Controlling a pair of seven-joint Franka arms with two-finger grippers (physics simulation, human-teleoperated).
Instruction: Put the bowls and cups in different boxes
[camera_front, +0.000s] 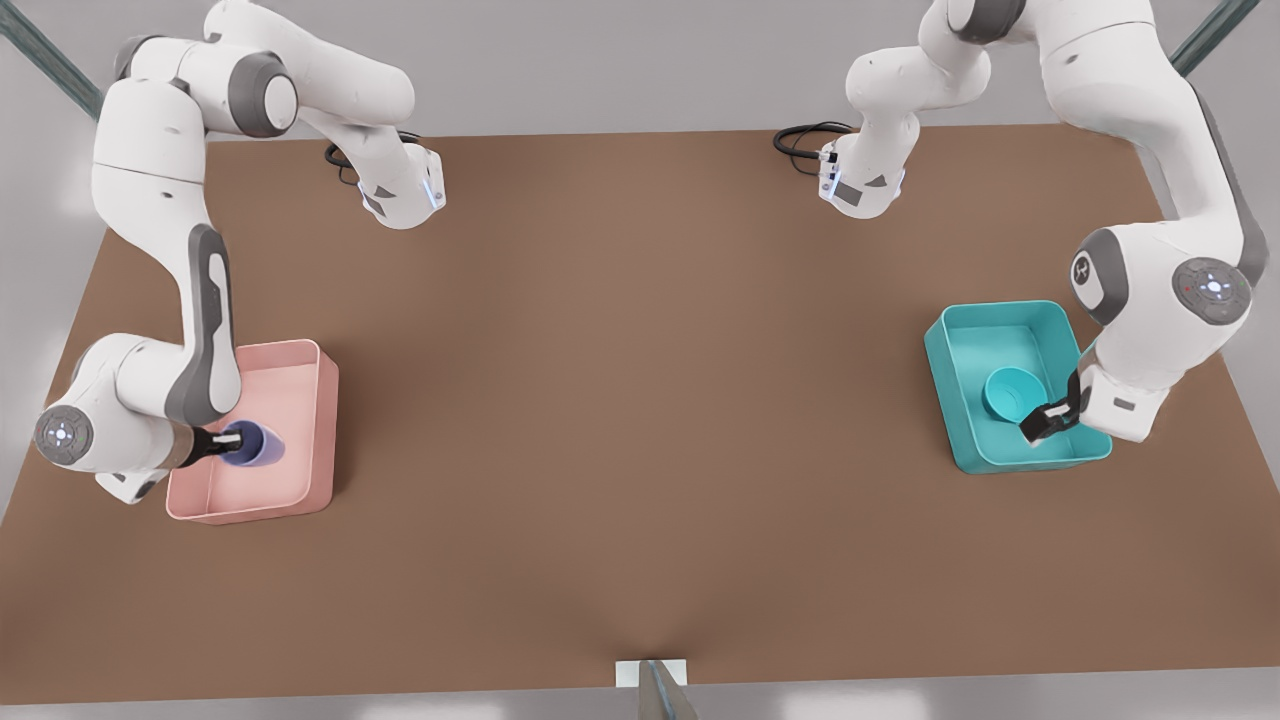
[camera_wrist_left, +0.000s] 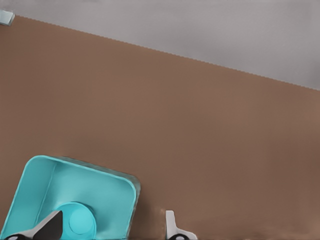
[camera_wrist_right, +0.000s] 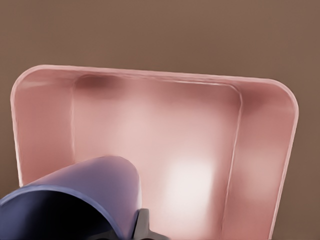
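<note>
While my right gripper (camera_front: 232, 441) is pinching the cup (camera_front: 256, 445) low over the pink box (camera_front: 322, 420), I should be lowering it upright before letting go. My left gripper (camera_front: 1050, 418), fingers spread wide, is hanging over the bowl (camera_front: 1008, 392) sitting inside the teal box (camera_front: 950, 390).

cup (camera_wrist_right: 75, 200) cut off at right wrist view's edge, base hidden | teal box (camera_wrist_left: 45, 185) cropped in left wrist view | pink box (camera_front: 300, 400) far-left corner behind arm, front view
</note>
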